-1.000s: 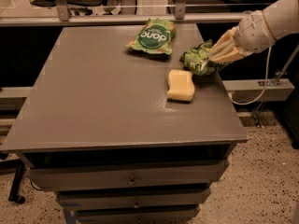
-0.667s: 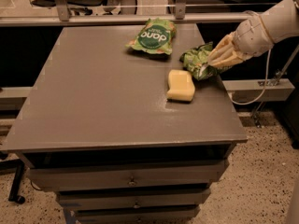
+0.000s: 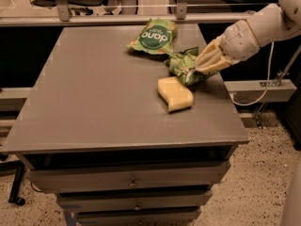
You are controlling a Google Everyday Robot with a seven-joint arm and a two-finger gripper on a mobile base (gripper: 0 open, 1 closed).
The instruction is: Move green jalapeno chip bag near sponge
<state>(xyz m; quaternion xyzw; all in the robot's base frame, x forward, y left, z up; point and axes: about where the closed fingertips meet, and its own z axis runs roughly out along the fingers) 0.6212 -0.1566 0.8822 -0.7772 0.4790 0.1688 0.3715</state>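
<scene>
Green jalapeno chip bag (image 3: 182, 64) pinched in my gripper (image 3: 201, 68), right by the sponge (image 3: 175, 94).

My gripper reaches in low over the table (image 3: 94, 102), closed tight on the crumpled bag's edge, with the bag bunched just past its tips. The sponge lies just beyond the bag on the side toward the table's near edge, its corner touching the bag or nearly so. I count two chip bags and one sponge: the second, a green-and-orange bag (image 3: 153, 36), sits further past my gripper toward the far edge. Drawers (image 3: 131, 180) stack beneath the tabletop, their contents hidden. Since a second ago my gripper and the bag have slid closer to the sponge, which seems nudged slightly toward the near edge.
</scene>
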